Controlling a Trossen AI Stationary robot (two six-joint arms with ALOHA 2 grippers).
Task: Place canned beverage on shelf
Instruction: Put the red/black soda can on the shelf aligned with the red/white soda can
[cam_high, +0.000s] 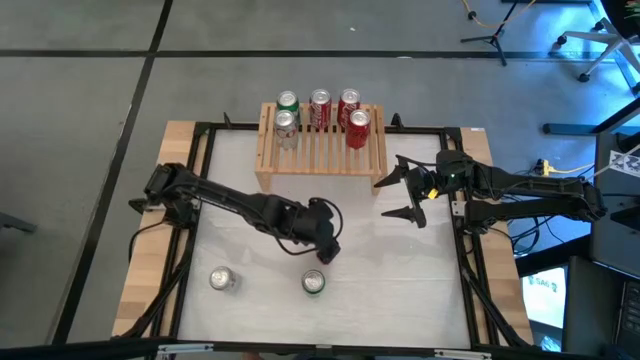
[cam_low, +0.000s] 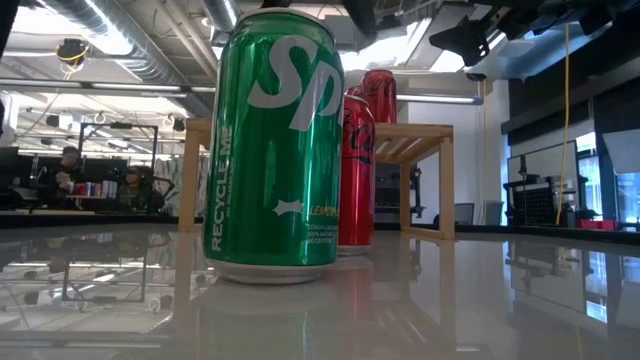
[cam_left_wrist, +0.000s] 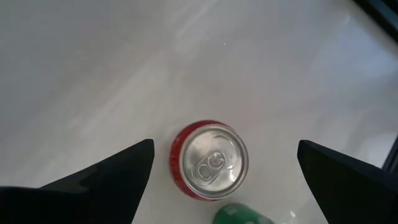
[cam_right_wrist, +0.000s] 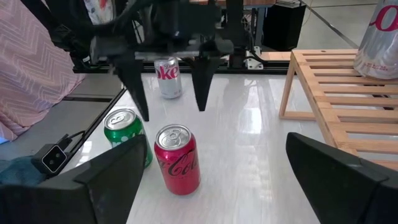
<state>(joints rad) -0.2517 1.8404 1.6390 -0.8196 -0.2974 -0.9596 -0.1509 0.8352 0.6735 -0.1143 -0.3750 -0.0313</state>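
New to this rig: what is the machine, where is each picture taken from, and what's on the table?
Two dark robot arms work at a white table. One picture looks straight down, one level across the tabletop, one from each arm's wrist. At the back stands a light wooden slatted shelf with five cans. Nearer the front stand a red soda can, a green soda can and a silver soda can. The left tool hangs open over the red soda can, holding nothing. The right tool waits open beside the shelf, also empty.
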